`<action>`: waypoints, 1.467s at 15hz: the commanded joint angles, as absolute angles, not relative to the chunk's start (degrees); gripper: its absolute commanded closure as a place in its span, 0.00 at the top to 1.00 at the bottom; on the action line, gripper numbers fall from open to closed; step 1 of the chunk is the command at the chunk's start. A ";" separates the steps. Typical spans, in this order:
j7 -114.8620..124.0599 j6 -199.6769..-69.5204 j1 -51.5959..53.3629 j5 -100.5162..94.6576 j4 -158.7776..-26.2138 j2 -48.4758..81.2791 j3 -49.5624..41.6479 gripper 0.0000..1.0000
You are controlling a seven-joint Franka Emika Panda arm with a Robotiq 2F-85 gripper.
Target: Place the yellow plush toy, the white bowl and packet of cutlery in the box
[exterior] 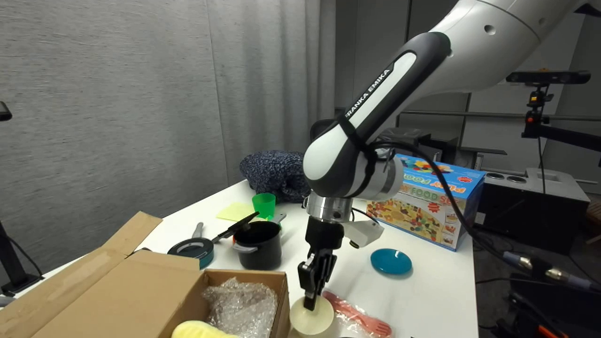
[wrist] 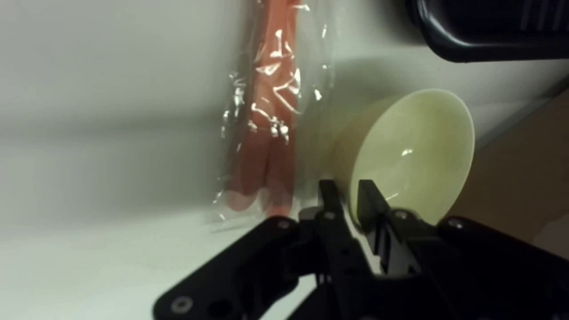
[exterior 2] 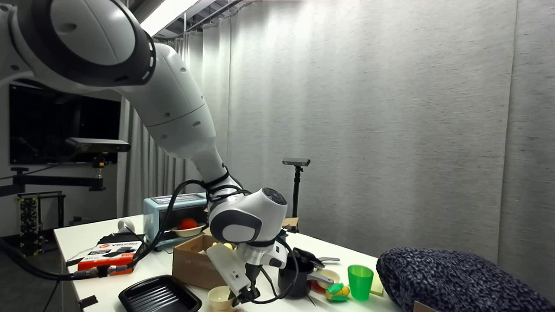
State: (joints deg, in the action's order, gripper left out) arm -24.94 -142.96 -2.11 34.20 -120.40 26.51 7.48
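The cream-white bowl [exterior: 311,318] stands on the table beside the cardboard box [exterior: 141,286]; it also shows in the wrist view [wrist: 422,146] and in an exterior view [exterior 2: 219,299]. My gripper [wrist: 349,195] points down at it, the fingers a narrow way apart, one inside the bowl and one outside its rim. A gap shows between the outer finger and the rim. The packet of cutlery [wrist: 271,111], clear with pinkish-red pieces, lies flat beside the bowl, also in an exterior view [exterior: 359,314]. The yellow plush toy [exterior: 202,329] is in the box, partly cut off.
Bubble wrap [exterior: 242,305] fills part of the box. A black tray [exterior 2: 158,297] stands close to the bowl. A blue plate [exterior: 391,261], a black pot [exterior: 258,249], a pan [exterior: 192,249] and the printed toy box [exterior: 422,206] stand around.
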 commanded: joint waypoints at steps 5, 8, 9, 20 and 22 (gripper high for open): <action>-26.58 -139.45 -5.32 33.13 -119.52 24.32 9.53 0.01; -31.49 -130.98 -7.04 33.05 -119.82 21.00 10.30 0.01; -32.88 -129.01 -7.22 33.49 -120.00 19.67 10.21 0.01; -37.40 -136.46 -1.67 41.97 -112.88 15.52 9.55 0.01; -36.22 -136.62 -0.38 40.30 -109.99 18.29 9.76 0.01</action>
